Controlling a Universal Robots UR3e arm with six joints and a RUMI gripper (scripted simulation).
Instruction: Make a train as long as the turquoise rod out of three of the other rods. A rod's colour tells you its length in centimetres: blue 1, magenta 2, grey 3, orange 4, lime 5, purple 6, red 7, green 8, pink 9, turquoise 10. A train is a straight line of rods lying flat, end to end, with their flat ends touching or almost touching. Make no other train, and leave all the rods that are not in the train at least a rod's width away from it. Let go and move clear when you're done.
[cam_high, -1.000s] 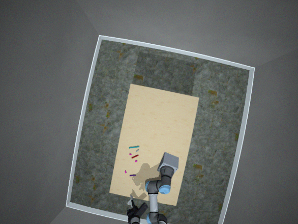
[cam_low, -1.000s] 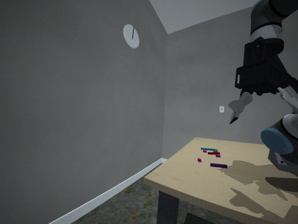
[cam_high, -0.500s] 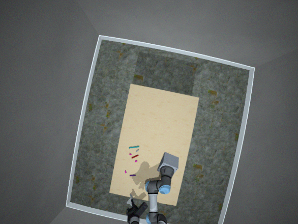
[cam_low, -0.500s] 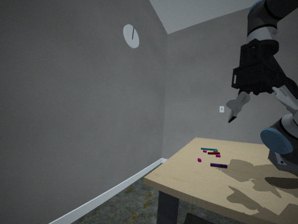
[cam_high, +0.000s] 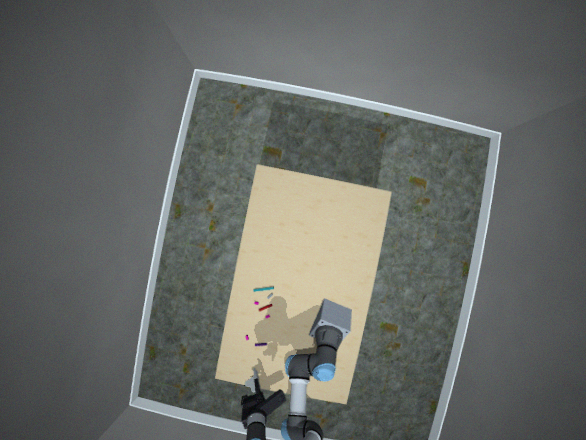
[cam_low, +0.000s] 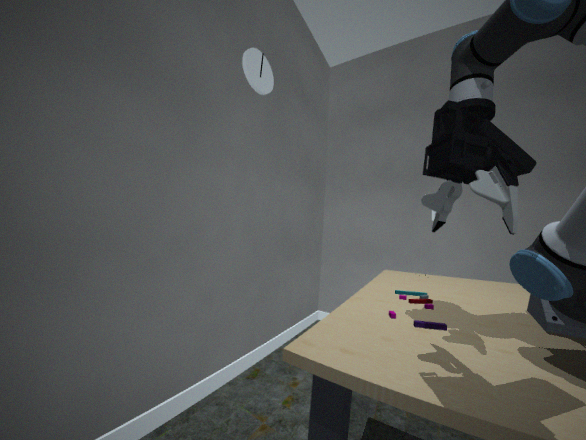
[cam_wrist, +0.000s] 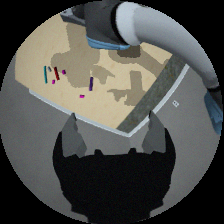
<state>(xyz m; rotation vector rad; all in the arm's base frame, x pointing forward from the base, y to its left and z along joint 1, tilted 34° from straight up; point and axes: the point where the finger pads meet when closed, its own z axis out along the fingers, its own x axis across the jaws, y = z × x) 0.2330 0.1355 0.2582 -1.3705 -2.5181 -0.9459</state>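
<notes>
A black gripper with pale fingers is hanging high above the near end of a wooden table, its fingers spreading wide and holding nothing. Seven rods are lying scattered below. The turquoise rod, the measure for the train, is lying farthest from the gripper, with a small grey rod resting just beside it. A red rod is lying at a slant between one magenta rod and a second magenta rod. Nearer the gripper, a third magenta rod is sitting near a purple rod, apart from it. No rods are forming a train. By the colour lengths, purple plus two magentas is making the right sum, so the whole job is apparently still waiting: aligning those three end to end, keeping the other four clear, then letting go and withdrawing
</notes>
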